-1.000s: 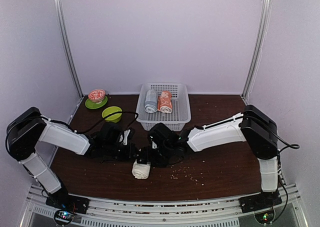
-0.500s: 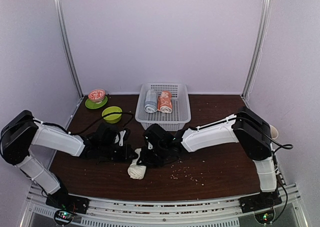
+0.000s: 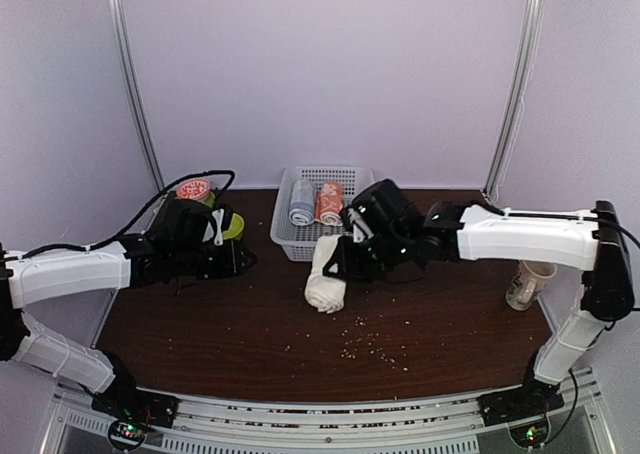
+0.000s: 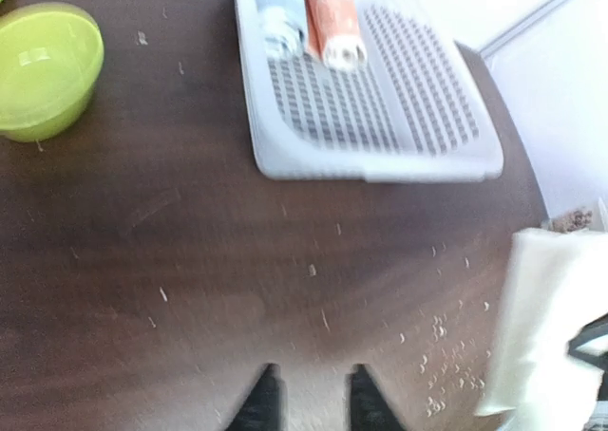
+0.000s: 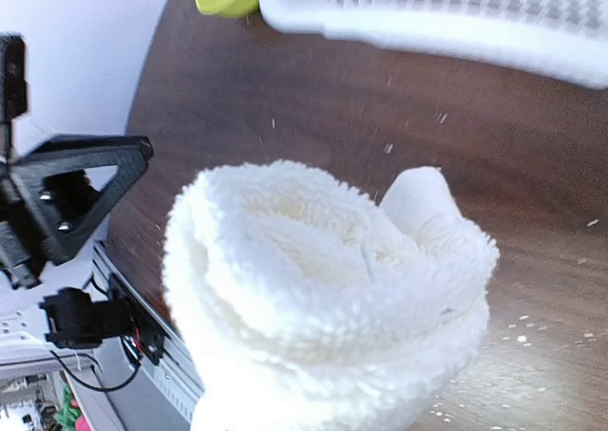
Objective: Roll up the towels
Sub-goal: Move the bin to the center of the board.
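The cream-white towel point(image 3: 325, 277) is rolled up and hangs above the table just in front of the white basket point(image 3: 350, 242). My right gripper point(image 3: 342, 258) is shut on it. In the right wrist view the roll point(image 5: 323, 298) fills the lower middle of the frame and hides the fingers. The salmon-orange towel point(image 3: 330, 203) lies rolled inside the basket, beside a grey-blue roll point(image 3: 301, 202). My left gripper point(image 3: 240, 259) is off to the left, apart from the towel. It is open over bare table point(image 4: 313, 404), with nothing between its fingers point(image 4: 269, 404).
A lime-green bowl point(image 3: 225, 224) and a red patterned bowl on a green saucer point(image 3: 193, 190) stand at the back left. A mug is near the right edge. Crumbs point(image 3: 365, 346) are scattered across the front middle.
My right gripper closed on the cream-white roll, lifted it off the table and carried it back toward the basket. My left gripper let go, opened and drew away to the left.
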Controlling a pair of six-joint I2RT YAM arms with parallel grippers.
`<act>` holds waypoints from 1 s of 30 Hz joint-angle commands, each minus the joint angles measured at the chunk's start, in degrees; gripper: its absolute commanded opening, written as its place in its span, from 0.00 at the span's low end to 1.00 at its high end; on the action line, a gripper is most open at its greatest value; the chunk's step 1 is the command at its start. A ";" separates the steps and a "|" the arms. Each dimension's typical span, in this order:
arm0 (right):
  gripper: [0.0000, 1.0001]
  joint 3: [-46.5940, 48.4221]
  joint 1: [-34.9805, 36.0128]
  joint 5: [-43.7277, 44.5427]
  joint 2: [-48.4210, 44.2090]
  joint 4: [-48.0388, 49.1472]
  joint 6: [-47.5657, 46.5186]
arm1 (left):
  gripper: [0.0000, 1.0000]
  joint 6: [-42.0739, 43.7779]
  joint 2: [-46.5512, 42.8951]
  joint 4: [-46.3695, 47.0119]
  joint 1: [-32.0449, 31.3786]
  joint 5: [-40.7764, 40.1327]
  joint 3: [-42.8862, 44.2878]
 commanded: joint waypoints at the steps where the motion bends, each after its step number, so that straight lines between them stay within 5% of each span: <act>1: 0.00 -0.04 -5.36 8.48 -10.30 -10.72 -9.93 | 0.39 -1.19 5.88 2.91 4.87 0.31 6.74; 4: 0.00 0.09 -9.36 9.54 -14.11 -12.93 -12.27 | 0.66 -1.87 13.29 3.24 7.57 3.85 12.88; 6: 0.00 -0.20 -11.82 8.99 -15.64 -12.83 -12.90 | 0.74 0.14 18.10 2.17 7.95 5.46 19.08; 10: 0.00 -0.36 -15.11 7.37 -16.74 -11.38 -13.42 | 0.86 1.69 26.87 -3.48 7.95 3.98 29.43; 14: 0.00 0.80 -16.97 6.33 -16.31 -11.02 -14.26 | 0.87 2.90 34.42 -8.84 8.08 2.52 37.49; 20: 0.00 1.81 -18.69 5.02 -15.80 -10.92 -14.91 | 0.68 3.64 42.98 -13.56 8.15 3.15 45.35; 30: 0.00 0.21 -19.82 4.28 -16.61 -10.16 -14.95 | 0.23 3.44 42.08 -12.73 8.10 5.28 42.25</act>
